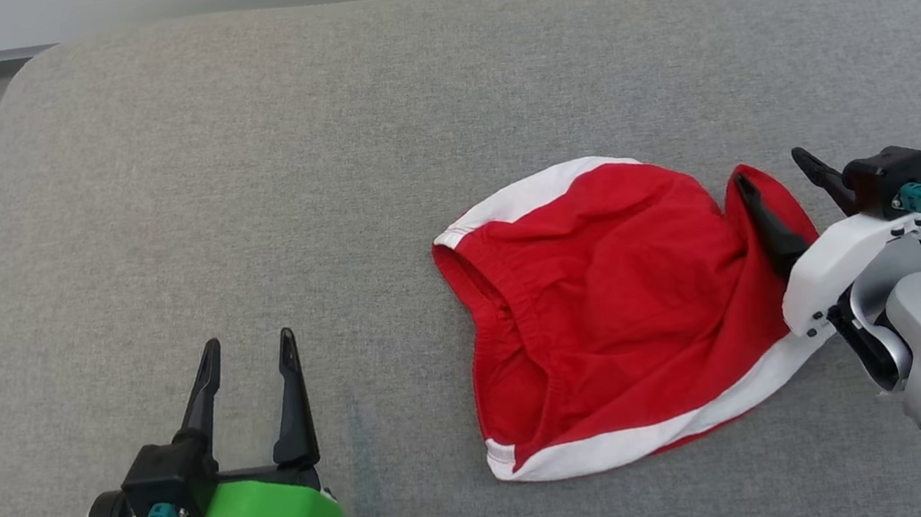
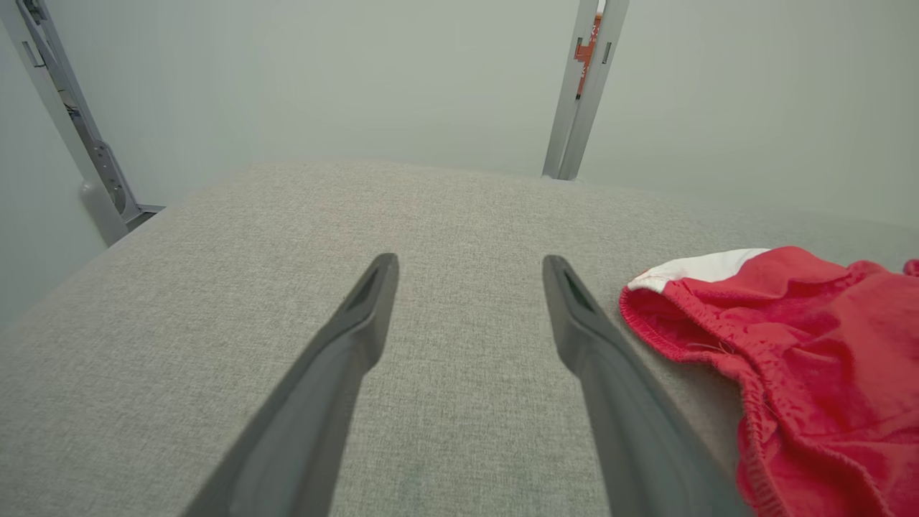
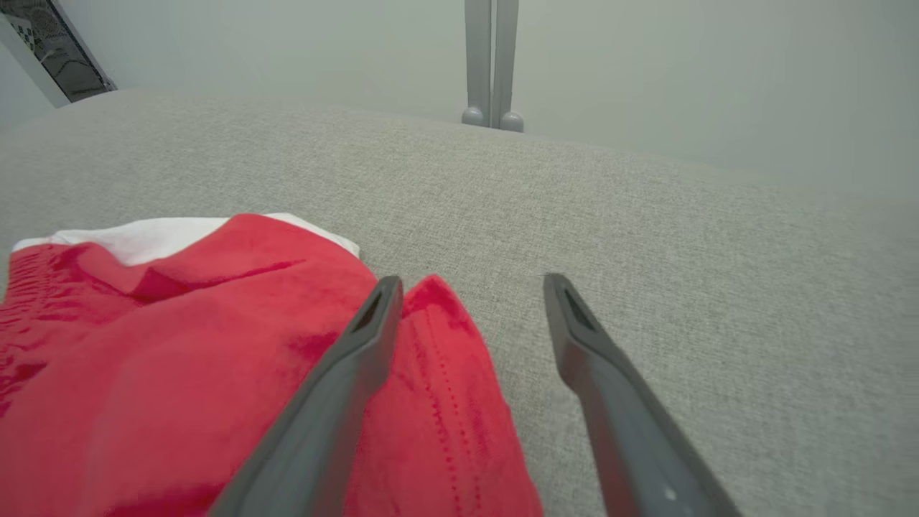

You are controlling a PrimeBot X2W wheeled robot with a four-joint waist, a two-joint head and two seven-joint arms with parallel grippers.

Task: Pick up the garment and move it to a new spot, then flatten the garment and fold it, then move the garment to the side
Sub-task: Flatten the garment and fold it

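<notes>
Flattening pending: garment (image 1: pixel 612 309) lay bunched, left gripper (image 1: pixel 247 339) and right gripper (image 1: pixel 770 165) both spread, empty; best move prob. was gripping opp. hems, pulling outward.

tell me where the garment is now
In the head view the red garment lies on the grey cushion, right of centre, its right edge at the open right gripper.

surface: grey upholstered cushion (image 1: pixel 229 147) | behind: pale wall (image 2: pixel 287 72) | metal post (image 3: pixel 492 57)

We see the garment (image 1: pixel 611 300) of soft matt red cloth; the cushion (image 1: pixel 229 147) under it is rough grey weave.
</notes>
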